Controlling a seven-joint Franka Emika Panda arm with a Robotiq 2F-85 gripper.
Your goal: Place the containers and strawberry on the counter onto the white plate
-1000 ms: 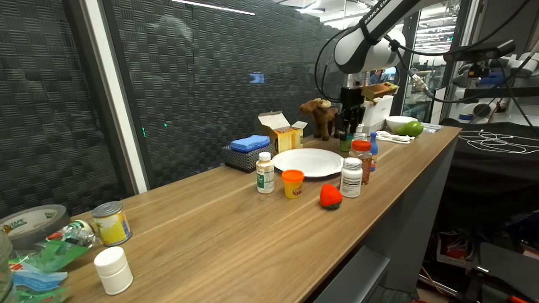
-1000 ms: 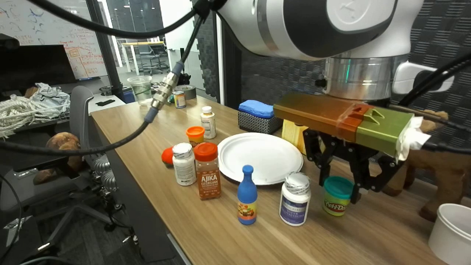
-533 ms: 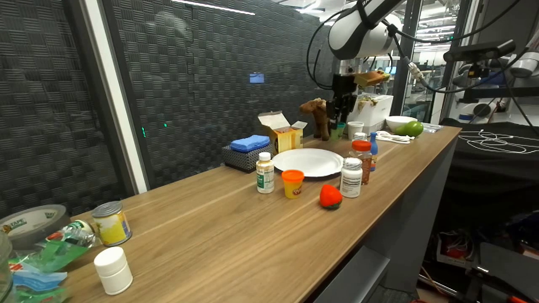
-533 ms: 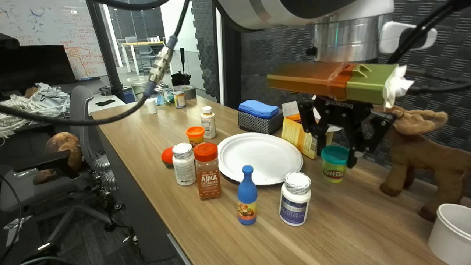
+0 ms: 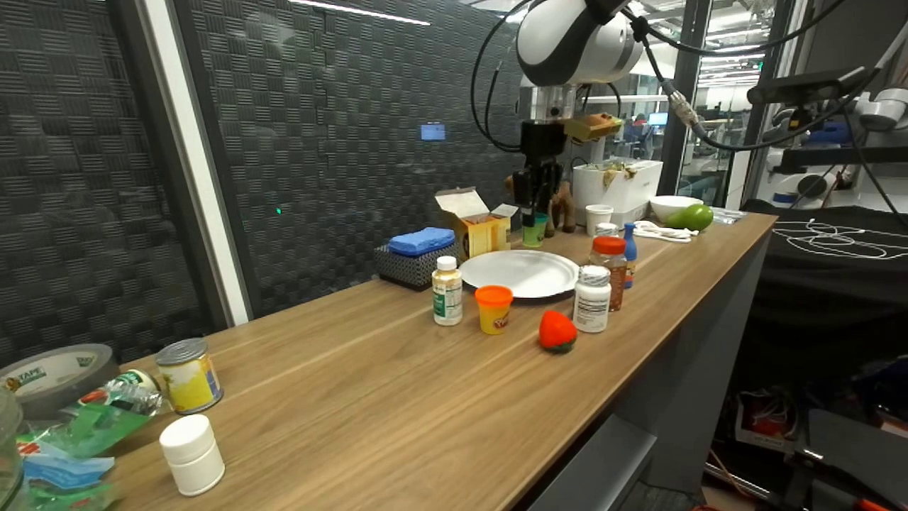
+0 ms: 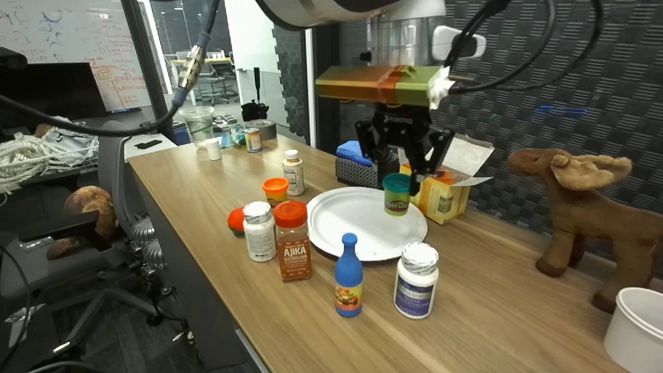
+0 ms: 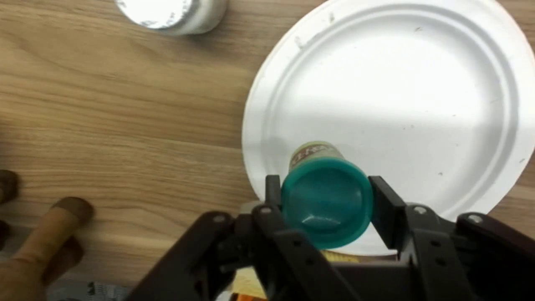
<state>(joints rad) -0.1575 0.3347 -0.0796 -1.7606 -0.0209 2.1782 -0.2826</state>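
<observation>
The green tub is travelling through the air, moving away from the toy moose and now hanging over or just beside the white plate; the tool, jaws partly closed, is gripping it by the lid. Lowering it is probably coming next, while the strawberry and the other containers are still waiting on the table.

My gripper points straight down, 2 fingers parted yet clamped in a grip; my wrist sits directly above it, my arm higher.
</observation>
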